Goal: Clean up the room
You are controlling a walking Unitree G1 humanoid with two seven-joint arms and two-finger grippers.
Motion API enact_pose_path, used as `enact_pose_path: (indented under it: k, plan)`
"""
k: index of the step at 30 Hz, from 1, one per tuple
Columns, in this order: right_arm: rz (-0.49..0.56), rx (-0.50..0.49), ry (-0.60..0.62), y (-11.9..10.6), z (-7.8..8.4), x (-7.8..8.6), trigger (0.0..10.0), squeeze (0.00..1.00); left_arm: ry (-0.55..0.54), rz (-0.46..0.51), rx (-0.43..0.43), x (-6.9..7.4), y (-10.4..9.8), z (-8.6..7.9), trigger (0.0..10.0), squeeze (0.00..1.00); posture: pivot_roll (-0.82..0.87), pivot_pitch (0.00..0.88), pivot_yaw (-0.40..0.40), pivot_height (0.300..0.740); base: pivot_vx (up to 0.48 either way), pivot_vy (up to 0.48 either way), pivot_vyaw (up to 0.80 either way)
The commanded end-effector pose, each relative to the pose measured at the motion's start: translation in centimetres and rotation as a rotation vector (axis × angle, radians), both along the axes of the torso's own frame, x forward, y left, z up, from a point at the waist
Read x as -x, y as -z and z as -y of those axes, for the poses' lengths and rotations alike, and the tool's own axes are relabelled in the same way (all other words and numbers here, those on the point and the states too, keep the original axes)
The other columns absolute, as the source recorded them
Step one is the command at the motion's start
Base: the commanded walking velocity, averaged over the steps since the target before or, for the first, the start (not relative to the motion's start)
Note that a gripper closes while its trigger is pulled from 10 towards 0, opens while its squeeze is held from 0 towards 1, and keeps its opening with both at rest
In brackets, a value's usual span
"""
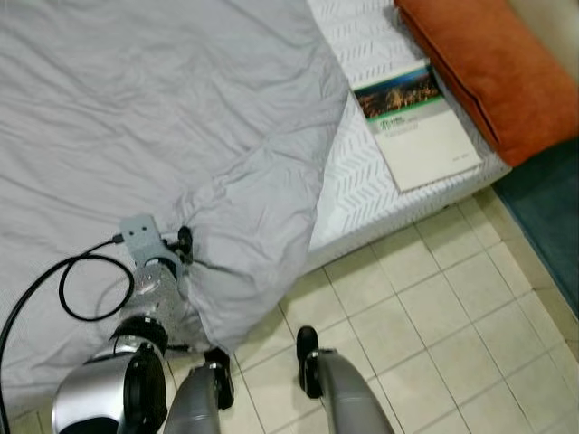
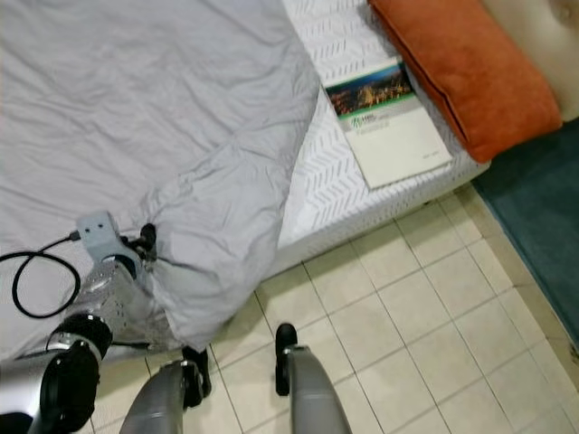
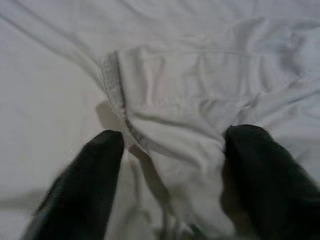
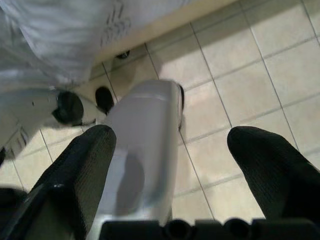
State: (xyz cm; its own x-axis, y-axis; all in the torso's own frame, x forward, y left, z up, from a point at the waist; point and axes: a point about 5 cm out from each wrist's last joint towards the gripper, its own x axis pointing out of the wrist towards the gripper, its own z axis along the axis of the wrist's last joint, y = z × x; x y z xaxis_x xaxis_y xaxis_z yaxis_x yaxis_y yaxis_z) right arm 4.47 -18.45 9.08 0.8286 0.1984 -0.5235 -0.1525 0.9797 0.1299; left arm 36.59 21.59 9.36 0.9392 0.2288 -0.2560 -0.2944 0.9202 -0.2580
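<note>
A rumpled grey duvet [image 1: 163, 108] covers most of the bed, and its corner hangs over the bed's near edge toward the floor. My left gripper [image 1: 185, 242] is at that hanging corner, low on the left. In the left wrist view the left gripper [image 3: 172, 150] is open, its two black fingers [image 3: 95, 170] standing on either side of a fold and hem of the grey fabric. My right gripper [image 4: 172, 137] is open and hangs idle over the tiled floor above my own leg.
A white mattress [image 1: 362, 190] is bare at the bed's right end. A book [image 1: 414, 122] with a green and white cover lies on it, beside an orange pillow [image 1: 498, 63]. A teal rug [image 1: 547, 208] lies at right. My feet [image 1: 308, 348] stand on beige tiles [image 1: 434, 334].
</note>
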Motion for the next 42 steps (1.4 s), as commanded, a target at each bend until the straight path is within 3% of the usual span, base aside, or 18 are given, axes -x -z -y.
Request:
enact_pose_path:
  k: [1, 6, 16, 17, 19, 20, 26, 28, 30, 31, 32, 33, 34, 37, 38, 42]
  plan:
    - [-0.057, 0.012, 0.017, 0.1, 0.4, 1.1, 10.0, 0.0, 0.024, -0.102, 0.075, 1.2, 2.6, 1.2, 0.0, 0.0, -0.48, 0.645, -0.115, 0.74, 0.0, 0.0, 0.0]
    - [-0.066, 0.014, 0.017, -0.1, 0.4, 1.3, 10.0, 0.0, 0.074, -0.072, 0.12, 0.9, 2.5, 2.2, 0.0, 0.0, -0.49, 0.63, -0.11, 0.74, 0.0, 0.0, 0.0]
    - [-0.055, 0.025, 0.029, 0.3, 0.7, 0.7, 10.0, 0.0, 0.192, -0.034, 0.103, 0.5, 2.0, 4.0, 0.0, 0.0, -0.46, 0.618, -0.086, 0.74, 0.0, 0.0, 0.0]
    - [-0.042, 0.018, 0.042, 0.8, 0.6, 0.0, 10.0, 0.0, 0.258, -0.024, 0.063, 0.5, 2.0, 4.5, 0.0, 0.0, -0.43, 0.615, -0.069, 0.74, 0.0, 0.0, 0.0]
    - [-0.04, 0.016, 0.046, 1.0, 0.6, -0.2, 10.0, 0.0, 0.273, -0.023, 0.052, 0.5, 2.0, 4.6, 0.0, 0.0, -0.43, 0.615, -0.069, 0.74, 0.0, 0.0, 0.0]
    - [-0.036, 0.005, 0.05, 1.8, 0.4, -0.9, 10.0, 0.0, 0.318, -0.021, 0.004, 0.7, 2.2, 4.6, 0.0, 0.0, -0.37, 0.579, -0.034, 0.74, 0.0, 0.0, 0.0]
    - [0.005, -0.01, 0.047, 2.5, 0.1, -2.6, 10.0, 0.0, 0.393, -0.003, -0.066, 1.3, 2.6, 4.1, 0.0, 0.0, -0.34, 0.525, -0.007, 0.74, 0.0, 0.0, 0.0]
    - [0.022, -0.008, 0.051, 2.9, 0.2, -3.5, 10.0, 0.0, 0.417, -0.011, -0.11, 1.5, 2.9, 4.1, 0.0, 0.0, -0.33, 0.489, 0.006, 0.74, 0.0, 0.0, 0.0]
    - [0.059, -0.005, 0.061, 3.4, 0.4, -5.4, 10.0, 0.0, 0.469, -0.021, -0.193, 2.1, 3.5, 4.2, 0.0, 0.0, -0.31, 0.439, 0.025, 0.74, 0.0, 0.0, 0.0]
    - [0.059, -0.005, 0.061, 3.4, 0.4, -5.4, 10.0, 0.0, 0.469, -0.021, -0.193, 2.1, 3.5, 4.2, 0.0, 0.0, -0.31, 0.439, 0.025, 0.74, 0.0, 0.0, 0.0]
    - [0.088, -0.008, 0.066, 4.1, 0.5, -7.3, 10.0, 0.0, 0.495, -0.029, -0.241, 2.2, 3.6, 4.6, 2.0, 0.0, -0.29, 0.36, 0.049, 0.74, 0.0, 0.0, 0.0]
    - [0.098, -0.01, 0.066, 4.1, 0.5, -7.9, 10.0, 0.0, 0.507, -0.027, -0.261, 2.1, 3.5, 4.8, 2.0, 0.0, -0.29, 0.36, 0.049, 0.74, 0.0, 0.0, 0.0]
    - [0.113, -0.007, 0.063, 4.1, 0.6, -8.5, 10.0, 0.0, 0.508, -0.026, -0.269, 1.9, 3.2, 4.9, 10.0, 0.0, -0.28, 0.322, 0.065, 0.74, 0.0, 0.0, 0.0]
    - [0.141, 0.001, 0.061, 3.9, 0.9, -9.6, 10.0, 0.0, 0.527, -0.009, -0.291, 1.4, 2.6, 5.4, 10.0, 0.0, -0.28, 0.288, 0.072, 0.74, 0.0, 0.0, 0.0]
    - [0.155, 0.006, 0.065, 3.9, 1.2, -10.2, 10.0, 0.0, 0.536, 0.004, -0.307, 1.2, 2.2, 5.7, 10.0, 0.0, -0.29, 0.236, 0.081, 0.74, 0.0, 0.0, 0.0]
    - [0.181, 0.031, 0.119, 3.9, 2.7, -11.1, 10.0, 0.0, 0.578, 0.051, -0.337, 0.4, 1.0, 6.8, 10.0, 0.0, -0.31, 0.196, 0.088, 0.74, 0.0, -0.163, 0.0]
